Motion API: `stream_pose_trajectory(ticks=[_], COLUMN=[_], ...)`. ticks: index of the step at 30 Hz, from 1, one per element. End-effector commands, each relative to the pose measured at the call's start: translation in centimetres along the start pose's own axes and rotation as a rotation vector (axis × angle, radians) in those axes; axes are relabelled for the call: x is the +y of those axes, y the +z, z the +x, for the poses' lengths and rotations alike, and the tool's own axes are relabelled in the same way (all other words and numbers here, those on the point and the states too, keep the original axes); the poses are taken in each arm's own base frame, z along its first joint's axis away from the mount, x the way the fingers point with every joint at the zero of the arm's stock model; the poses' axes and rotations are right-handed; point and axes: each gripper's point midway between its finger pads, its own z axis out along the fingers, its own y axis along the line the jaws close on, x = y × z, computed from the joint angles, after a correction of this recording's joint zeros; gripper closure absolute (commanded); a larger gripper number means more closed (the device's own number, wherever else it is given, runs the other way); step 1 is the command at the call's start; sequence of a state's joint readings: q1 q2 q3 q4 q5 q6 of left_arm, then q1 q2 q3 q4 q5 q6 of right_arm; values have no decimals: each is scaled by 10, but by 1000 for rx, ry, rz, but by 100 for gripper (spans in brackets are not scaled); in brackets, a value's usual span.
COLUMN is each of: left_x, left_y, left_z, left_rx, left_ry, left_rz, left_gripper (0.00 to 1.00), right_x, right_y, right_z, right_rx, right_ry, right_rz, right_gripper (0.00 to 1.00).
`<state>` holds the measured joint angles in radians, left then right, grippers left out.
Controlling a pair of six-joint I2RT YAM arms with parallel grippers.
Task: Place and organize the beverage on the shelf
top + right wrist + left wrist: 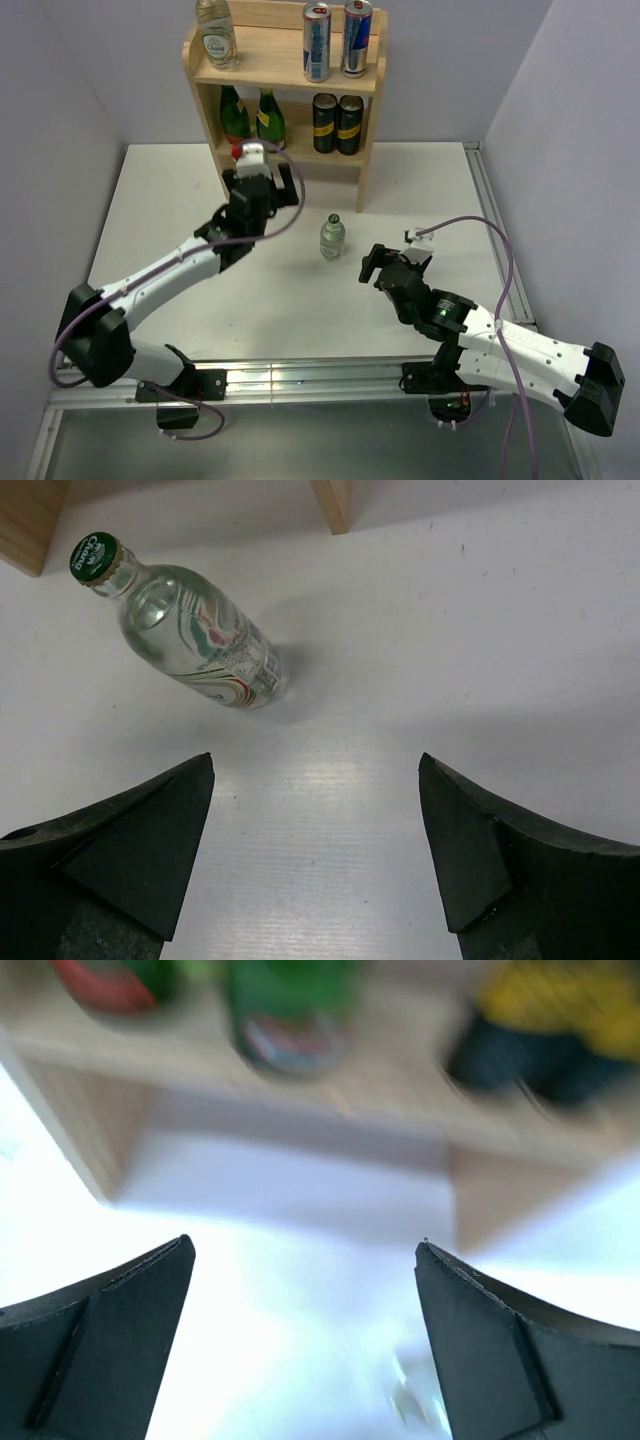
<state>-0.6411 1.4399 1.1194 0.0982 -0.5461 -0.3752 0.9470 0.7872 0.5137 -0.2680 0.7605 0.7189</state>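
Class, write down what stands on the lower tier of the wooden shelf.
Two dark green bottles stand on the left and two black-and-yellow cans on the right. The left arm covers part of the left bottle's base, and anything behind them is hidden.

Overhead view: bright, even light, sharp; soft shadow beneath the shelf [268, 65]. Left wrist view: badly blurred, green bottles [290, 1000] smeared, table [300, 1290] washed out white. Right wrist view: crisp; clear bottle [195, 640] throws a faint shadow rightward, mild sheen below.
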Motion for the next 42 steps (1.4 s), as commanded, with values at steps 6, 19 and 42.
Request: stream_pose_trajectory(ticks=[6,19,42], left_x=[-51,-97,-115], left_y=[-116,-103,2], left_z=[99,203,231], left_rx=[171,227,46], left_ry=[-66,26,74], left_rz=[269,513,289], left_gripper=[1,1,2], right_x=[-8,-10,-13], right_y=[-1,-5,-2], right_z=[-1,-4,6], right_rx=[-27,-31,-23], right_ry=[26,49,32], right_rz=[28,29,22], right_gripper=[10,10,10])
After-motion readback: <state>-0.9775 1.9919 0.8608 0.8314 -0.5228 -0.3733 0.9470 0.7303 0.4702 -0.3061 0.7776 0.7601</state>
